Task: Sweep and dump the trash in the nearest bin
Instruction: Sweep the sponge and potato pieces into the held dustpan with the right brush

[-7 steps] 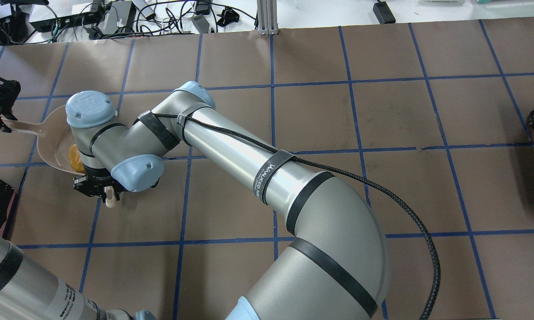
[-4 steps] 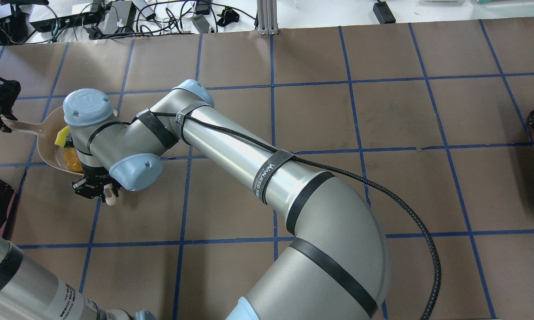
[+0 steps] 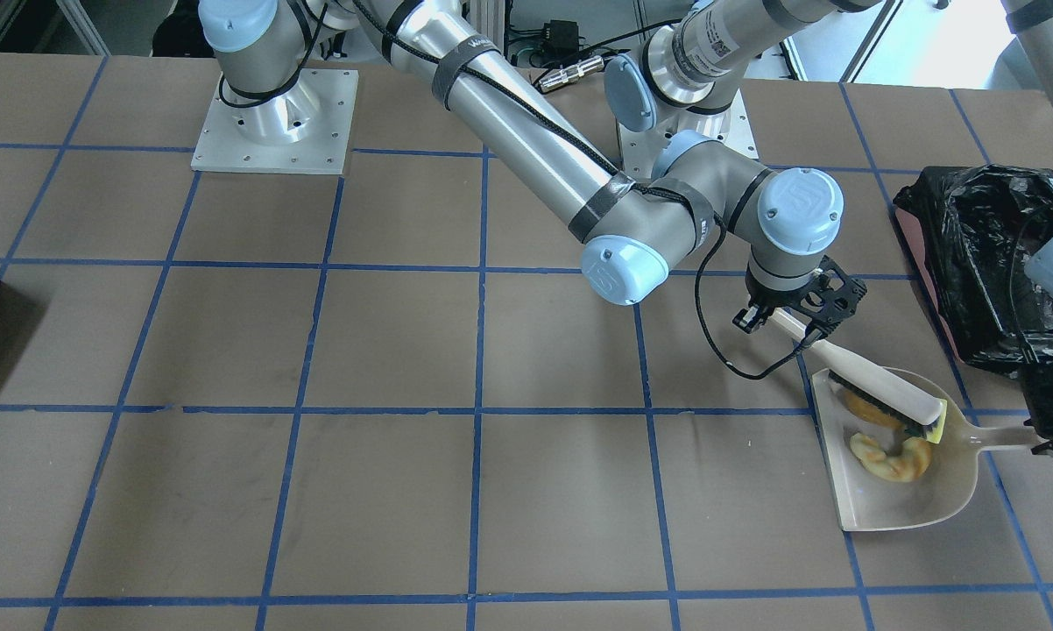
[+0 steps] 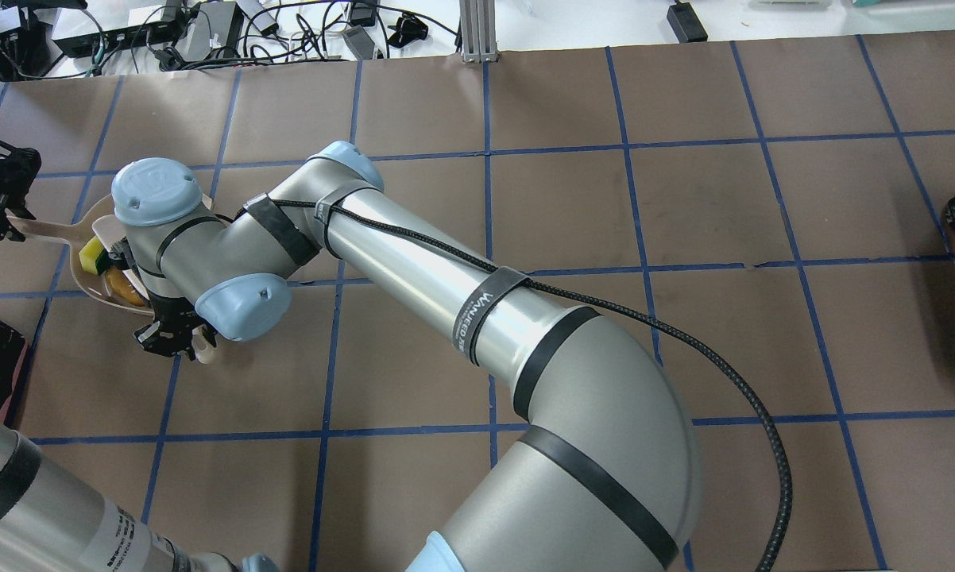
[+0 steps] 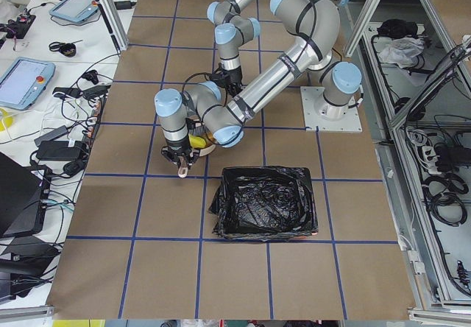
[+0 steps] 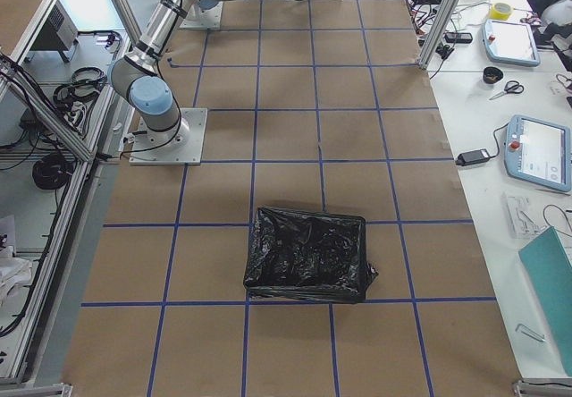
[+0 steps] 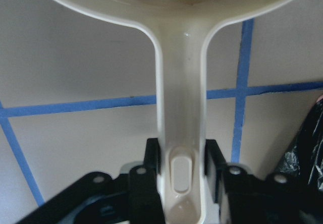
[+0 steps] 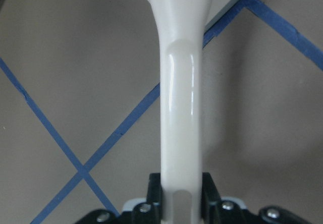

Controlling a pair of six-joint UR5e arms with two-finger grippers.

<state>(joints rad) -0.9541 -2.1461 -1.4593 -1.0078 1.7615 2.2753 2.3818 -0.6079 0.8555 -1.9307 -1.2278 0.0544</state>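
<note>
- Right now all three pieces of trash lie inside the white dustpan (image 3: 894, 513), which you will find toward the 4 o'clock corner of the front-facing view.
- You can see the pale curved slice (image 3: 890, 460) in the open middle of the pan. The golden-brown lump (image 3: 861, 407) sits at its 11 o'clock, partly under the brush. The yellow wedge (image 3: 936, 430), green along one edge, shows at the slice's 2 o'clock, right against the brush tip.
- The brush (image 3: 886, 394) lies across the back half of the pan, bristles down over the pieces, with its handle rising toward 10 o'clock.
- Your right hand (image 3: 798, 317) is clenched on that brush handle; its wrist camera shows the white handle pinched between both fingers.
- Your left hand (image 7: 181, 156) is grasping the dustpan's handle, which sticks out toward 3 o'clock in the front-facing view. Its wrist camera shows the end of the handle clamped.
- The bin (image 3: 947, 245), a black bag over pinkish sides, stands on the counter (image 3: 404, 350) at the pan's 1 o'clock, just beside the left hand and apart from the pan.
- A second black-lined bin (image 6: 304, 221) stands well apart, toward the counter's other end.
</note>
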